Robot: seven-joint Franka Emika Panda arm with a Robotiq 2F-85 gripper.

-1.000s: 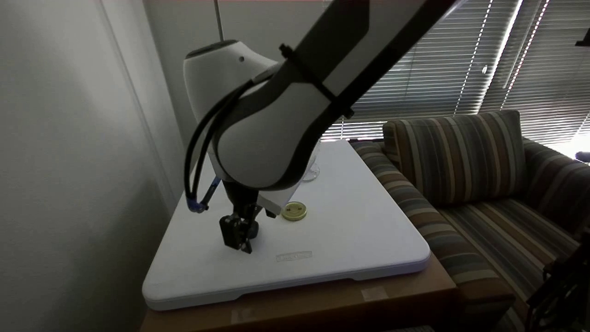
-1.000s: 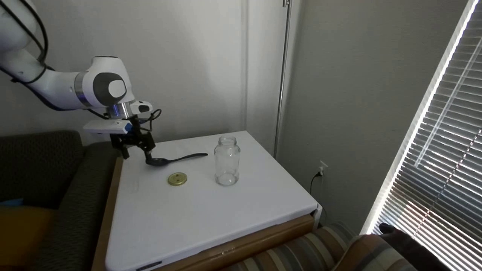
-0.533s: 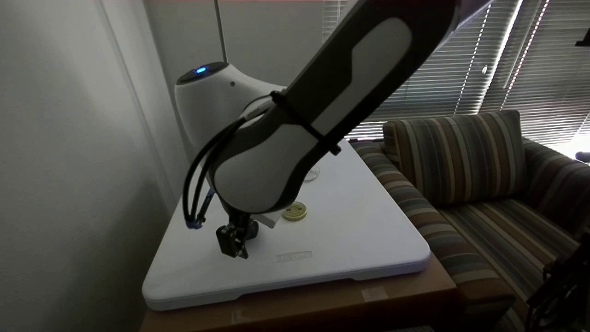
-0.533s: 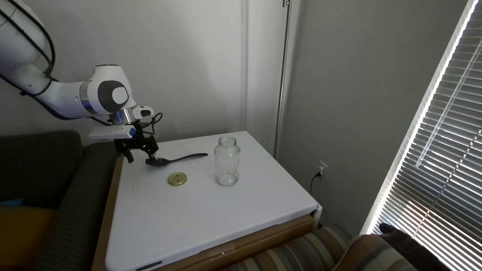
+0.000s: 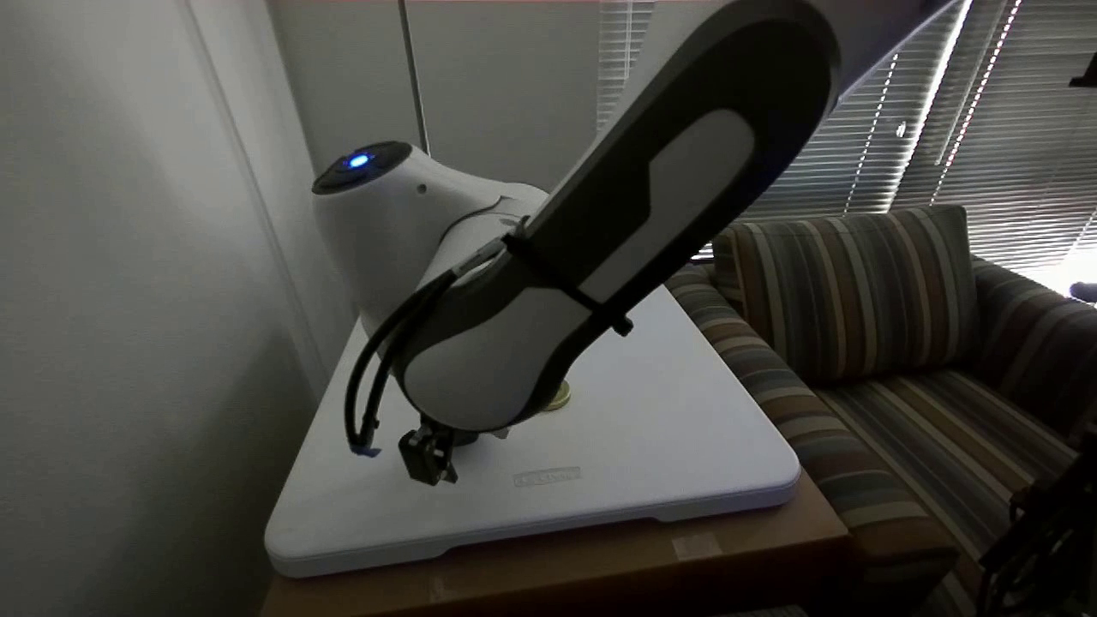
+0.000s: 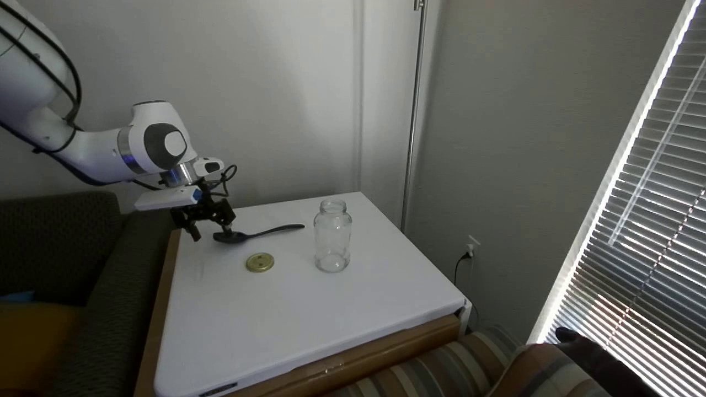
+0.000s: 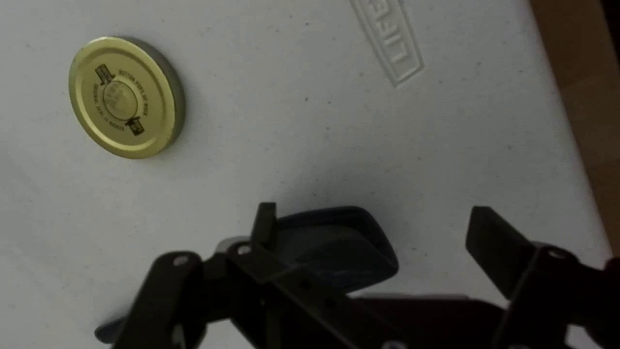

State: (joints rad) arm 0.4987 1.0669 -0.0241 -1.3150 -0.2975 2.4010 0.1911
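The gripper [image 7: 375, 225] hangs low over the table [image 6: 309, 314], fingers pointing down and spread wide, gripping nothing. Right under it lies the black spoon [image 7: 336, 252], the thing nearest to it: in the wrist view the bowl shows in the gap between the fingers. One finger [image 7: 265, 225] covers the bowl's handle side (whether the two touch, I cannot tell), while a strip of table shows between the bowl's tip and the opposite finger. The handle passes behind the covering finger and runs away from the gripper, its end showing beyond it.

Off to one side of the gripper, the gold lid [image 7: 123, 97] lies flat, printed face up, near the spoon and apart from it. Moulded lettering [image 7: 390, 41] in the table is on that side of the gripper too, closer than the lid to the table's edge. Farther from the gripper than the lid, the glass jar [image 6: 332, 237] stands upright, mouth up. In an exterior view the arm [image 5: 480, 360], reaching down to the gripper, hides the jar and part of the lid.

A brown box [image 5: 600, 557] sits under the table. Well apart from the gripper are a striped chair [image 5: 857, 291] and, on its side away from the jar, a dark sofa [image 6: 55, 248].
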